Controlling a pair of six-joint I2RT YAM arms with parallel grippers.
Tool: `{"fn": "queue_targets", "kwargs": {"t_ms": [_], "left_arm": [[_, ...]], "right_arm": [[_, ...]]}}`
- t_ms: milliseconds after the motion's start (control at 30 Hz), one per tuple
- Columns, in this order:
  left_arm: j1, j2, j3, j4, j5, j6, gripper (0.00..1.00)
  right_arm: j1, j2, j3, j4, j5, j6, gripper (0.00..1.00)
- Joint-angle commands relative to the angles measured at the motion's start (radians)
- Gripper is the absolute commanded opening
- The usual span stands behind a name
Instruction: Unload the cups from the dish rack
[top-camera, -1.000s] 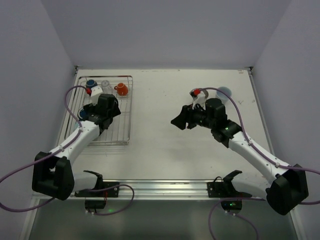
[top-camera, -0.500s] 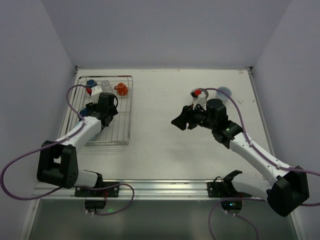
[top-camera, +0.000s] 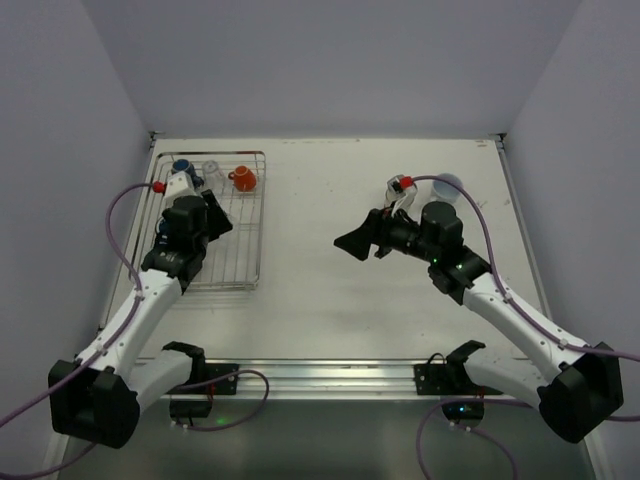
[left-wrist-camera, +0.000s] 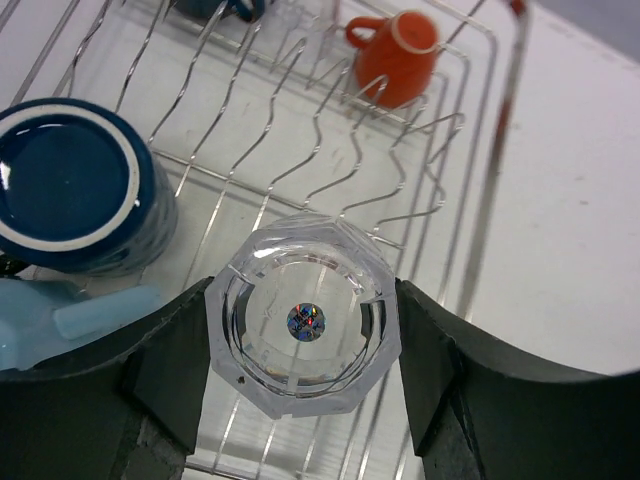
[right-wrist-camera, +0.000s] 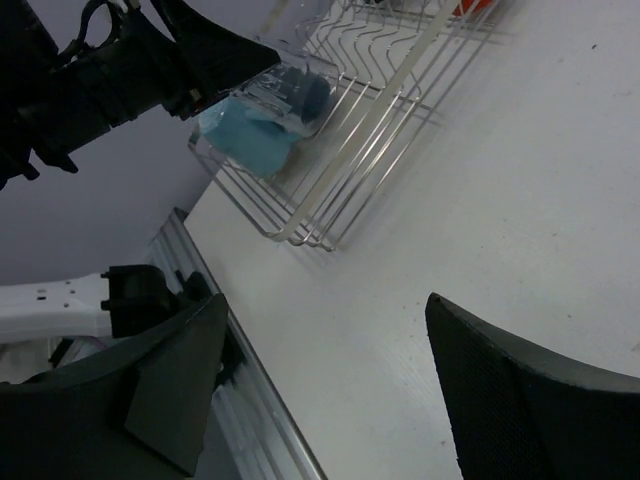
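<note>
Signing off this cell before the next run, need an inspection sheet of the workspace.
Surface: white table, no spills seen.
Job's things: dish rack at far left, holding orange mug, dark blue mug, light blue cup; pale cup on the table far right.
Clutter: nothing seen.
Hands: left hand shut on clear glass over the rack; right hand open, empty.
Cables: purple cables loop beside both arms.
Surroundings: plain walls on three sides.

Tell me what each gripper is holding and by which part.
The left gripper holds the clear glass by its outer wall, a finger on each side, over the dish rack. The right gripper is open and empty.
</note>
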Motion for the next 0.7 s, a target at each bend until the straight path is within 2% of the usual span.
{"fn": "queue_targets", "kwargs": {"t_ms": [0, 67, 167, 200, 267, 300, 400, 567, 667], "left_arm": [[0.007, -0.151, -0.001, 0.02, 0.146, -0.029, 0.25], [0.008, -0.202, -0.002, 0.024, 0.211, -0.048, 0.24], [0.007, -0.277, -0.022, 0.079, 0.383, -0.098, 0.23], [0.007, -0.294, -0.034, 0.108, 0.508, -0.12, 0.23], [0.005, -0.297, -0.082, 0.208, 0.629, -0.202, 0.22], [0.004, -0.289, -0.094, 0.237, 0.733, -0.228, 0.22], [-0.016, -0.288, -0.154, 0.412, 0.847, -0.327, 0.2], [-0.081, -0.277, -0.223, 0.655, 0.934, -0.466, 0.18], [-0.126, -0.245, -0.234, 0.743, 0.955, -0.503, 0.18]], "right_arm": [[0.018, 0.006, -0.048, 0.228, -0.075, 0.157, 0.83], [0.034, 0.026, -0.077, 0.333, -0.078, 0.211, 0.86], [0.058, 0.066, -0.089, 0.439, -0.078, 0.254, 0.89], [0.066, 0.078, -0.089, 0.467, -0.08, 0.262, 0.89], [0.077, 0.126, -0.088, 0.548, -0.104, 0.292, 0.89], [0.084, 0.14, -0.089, 0.572, -0.107, 0.303, 0.89], [0.089, 0.183, -0.101, 0.653, -0.106, 0.342, 0.89], [0.089, 0.221, -0.094, 0.694, -0.098, 0.371, 0.88], [0.087, 0.241, -0.079, 0.711, -0.109, 0.388, 0.85]]}}
